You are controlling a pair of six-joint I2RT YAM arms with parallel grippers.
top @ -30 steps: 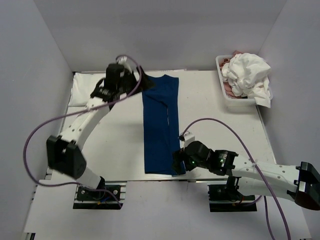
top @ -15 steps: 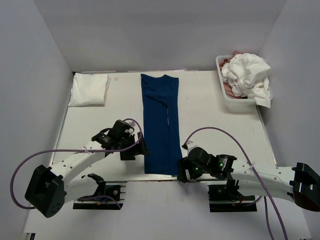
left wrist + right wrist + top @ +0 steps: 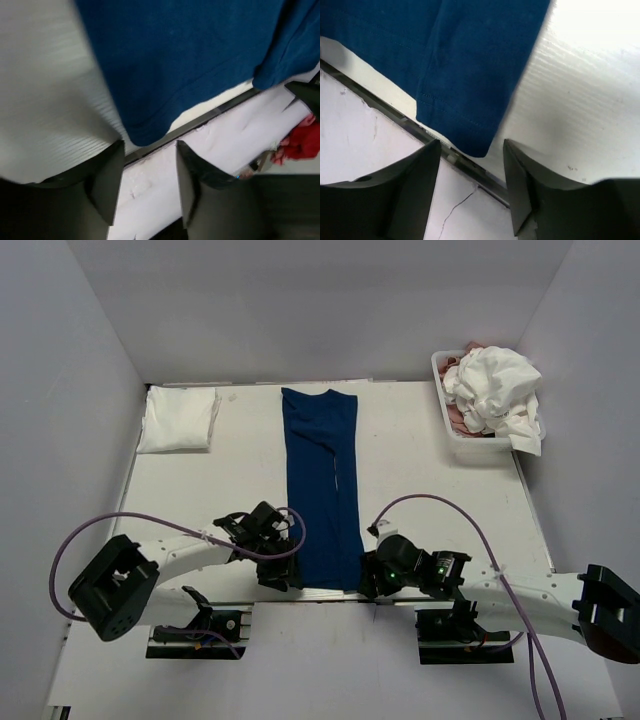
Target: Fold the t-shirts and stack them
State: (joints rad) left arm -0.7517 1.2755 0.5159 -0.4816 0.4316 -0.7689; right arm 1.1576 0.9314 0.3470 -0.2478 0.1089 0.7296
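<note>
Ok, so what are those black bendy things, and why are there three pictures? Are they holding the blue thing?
Those are two robot arms, bolted at the near edge of a white table. Each one ends in a two-finger pincher called a gripper. The big picture comes from a camera looking down from above. The other two come from small cameras on the arms' wrists, so you see each gripper's own dark fingers up close.

On the table lies a navy blue t-shirt, folded into a long strip. A folded white t-shirt sits in the far left corner. A white basket at the far right holds crumpled clothes.

The left gripper and the right gripper are at the strip's two near corners. Both are open, so nothing is held.
</note>
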